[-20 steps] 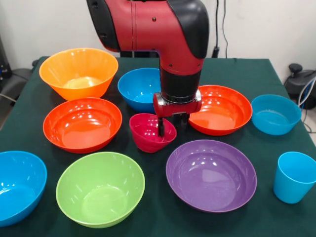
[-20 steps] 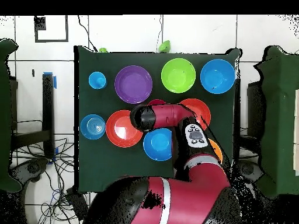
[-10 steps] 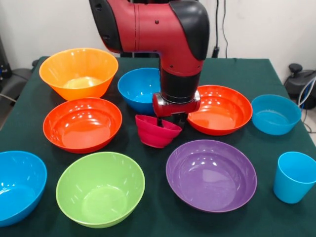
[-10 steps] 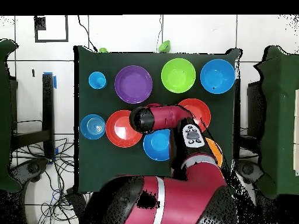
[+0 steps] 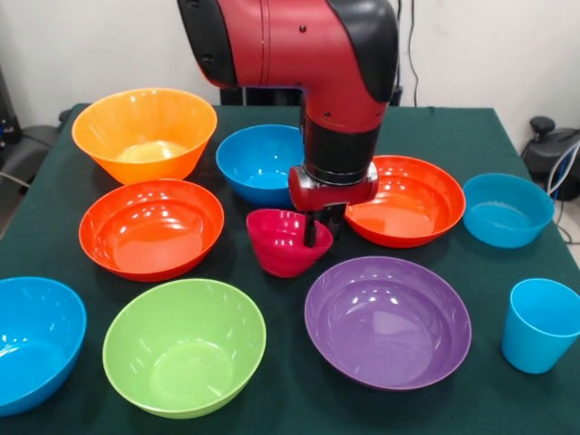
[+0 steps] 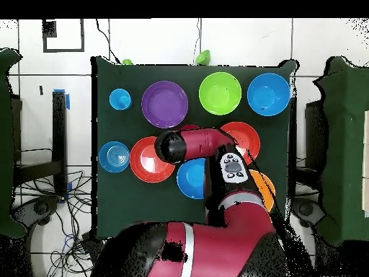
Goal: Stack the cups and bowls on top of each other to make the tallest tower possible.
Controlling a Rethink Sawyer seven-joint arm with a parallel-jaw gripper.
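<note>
Clamping the tool (image 5: 317, 237) on the far-right rim of the small magenta bowl (image 5: 283, 241), one finger reaching inside the bowl and the other outside. Sitting near the middle of the green worktop (image 5: 272, 399), mouth up and tilted a little, that magenta bowl; whether touching the cloth or hanging just above it cannot be told. In the overhead view, hiding under the red arm (image 6: 194, 143) with only a sliver of its rim showing.

Ringing it in the front view: a blue bowl (image 5: 258, 163) just behind, a red-orange bowl (image 5: 150, 227) to the left, a second red-orange bowl (image 5: 405, 199) to the right and partly behind the tool, a purple bowl (image 5: 388, 319) toward the near right, a lime green bowl (image 5: 184, 345) toward the near left. Standing at the far left corner, the large yellow-orange bowl (image 5: 145, 131). Sitting at the near left corner, cut by the picture's edge, another blue bowl (image 5: 36, 340). Resting at the right edge, the pale-blue small bowl (image 5: 506, 209); standing upright toward the near right corner, the light-blue tumbler (image 5: 539, 324), well apart from the magenta bowl.

Lying separately on the worktop, all of these, with nothing stacked.
</note>
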